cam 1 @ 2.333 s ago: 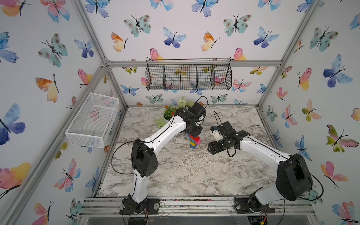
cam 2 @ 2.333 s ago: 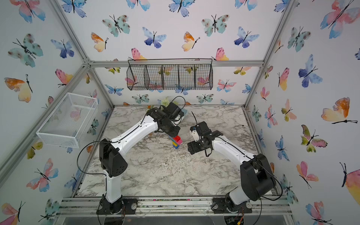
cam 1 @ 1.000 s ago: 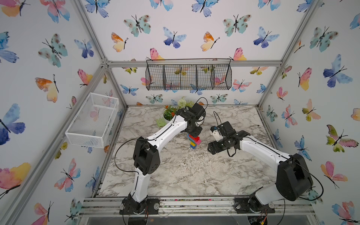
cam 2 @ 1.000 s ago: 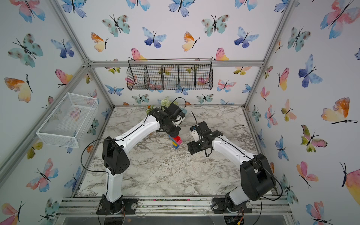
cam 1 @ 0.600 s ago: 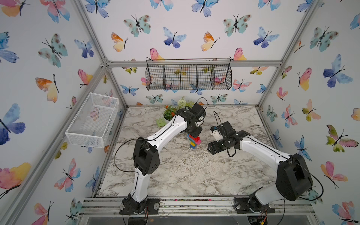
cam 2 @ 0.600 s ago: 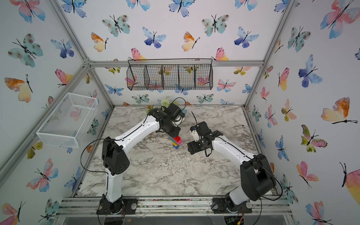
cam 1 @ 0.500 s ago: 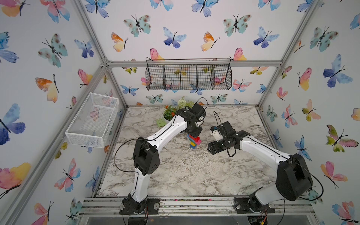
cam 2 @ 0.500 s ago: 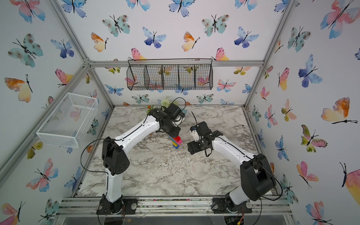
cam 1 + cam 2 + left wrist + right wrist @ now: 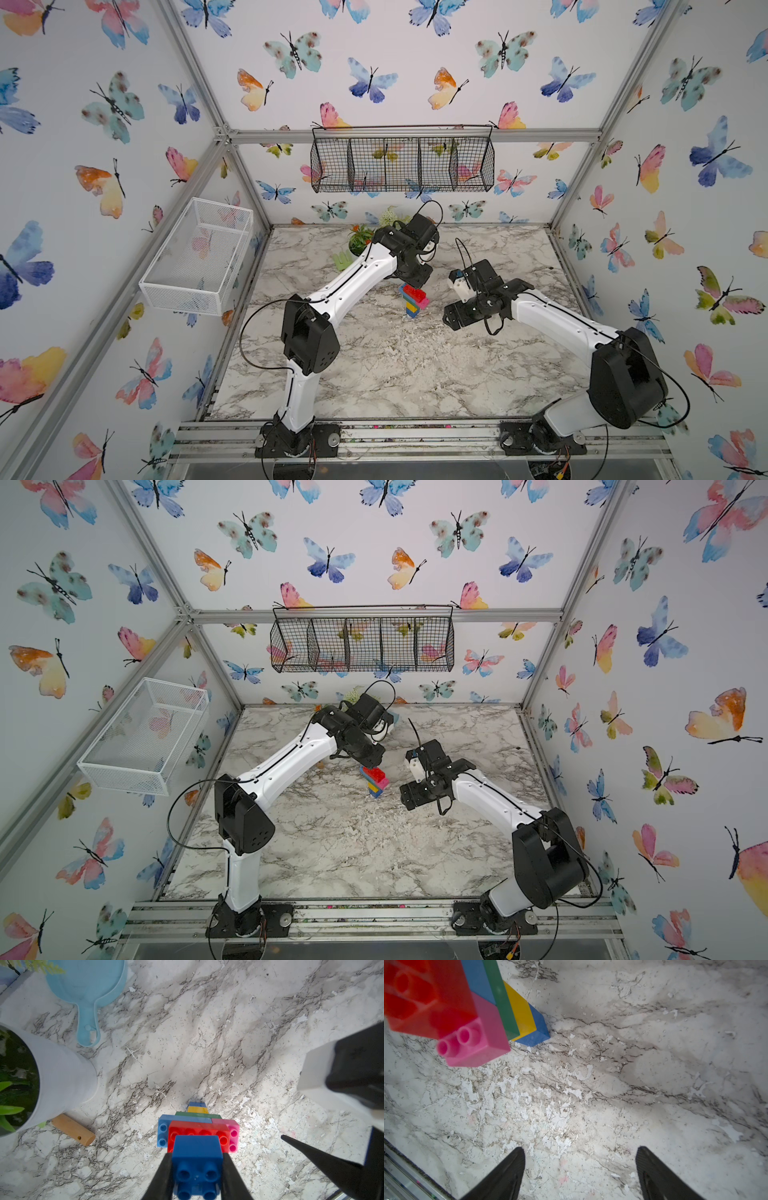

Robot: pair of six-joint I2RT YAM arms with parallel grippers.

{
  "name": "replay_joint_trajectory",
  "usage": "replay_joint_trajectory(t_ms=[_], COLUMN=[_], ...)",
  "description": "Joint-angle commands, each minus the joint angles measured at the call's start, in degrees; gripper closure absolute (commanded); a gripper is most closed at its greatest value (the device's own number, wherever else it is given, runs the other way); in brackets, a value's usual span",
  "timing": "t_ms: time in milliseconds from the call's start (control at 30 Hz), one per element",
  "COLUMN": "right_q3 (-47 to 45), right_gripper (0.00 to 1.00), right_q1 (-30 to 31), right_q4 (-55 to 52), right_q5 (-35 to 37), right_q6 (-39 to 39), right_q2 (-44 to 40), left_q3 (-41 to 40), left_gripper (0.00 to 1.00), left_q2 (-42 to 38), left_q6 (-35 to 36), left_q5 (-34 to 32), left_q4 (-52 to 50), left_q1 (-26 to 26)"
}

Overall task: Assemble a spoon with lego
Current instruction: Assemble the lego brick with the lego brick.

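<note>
Pinched in left gripper [image 9: 197, 1156] by smooth sides: blue brick [image 9: 196, 1146], over spoon [image 9: 199, 1132]. Right gripper [image 9: 580, 1153] spread, empty. Likely light, rigid, slick.

The multicoloured stack of studded plastic bricks [image 9: 198, 1132] is smooth and lightly glossy, as is the dark-blue square plastic brick [image 9: 197, 1159]. The marble-patterned tabletop [image 9: 591, 1095] looks matt, its coating scuffed and flaked into white patches. The pale-blue flat plastic dish with a short handle [image 9: 87, 987] is smooth; the white round pot [image 9: 62, 1076] is matt. The round handle end [image 9: 72, 1129] is bare light wood. The 2 baskets, black wire-mesh basket [image 9: 401, 164] and white wire-mesh basket [image 9: 183, 297], look like painted metal. The grey frame bars [image 9: 540, 135] are dull aluminium.
</note>
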Motion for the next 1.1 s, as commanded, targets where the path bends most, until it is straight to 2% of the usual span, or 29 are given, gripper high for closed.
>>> replay_joint_trajectory(t_ms=[0,1067], right_q3=[-0.54,-0.70], right_gripper=[0.14,0.14], right_q1=[-0.15,-0.15], right_q4=[0.29,0.08], right_q5=[-0.70,-0.68], right_q6=[-0.53,-0.61], right_q2=[0.25,0.16], left_q3=[-0.93,-1.88], left_gripper=[0.77,0.77], left_q2=[-1.96,2.38], left_q6=[-0.37,-0.58], left_q5=[0.74,0.59], left_q4=[-1.56,-1.31], left_q1=[-0.09,-0.10])
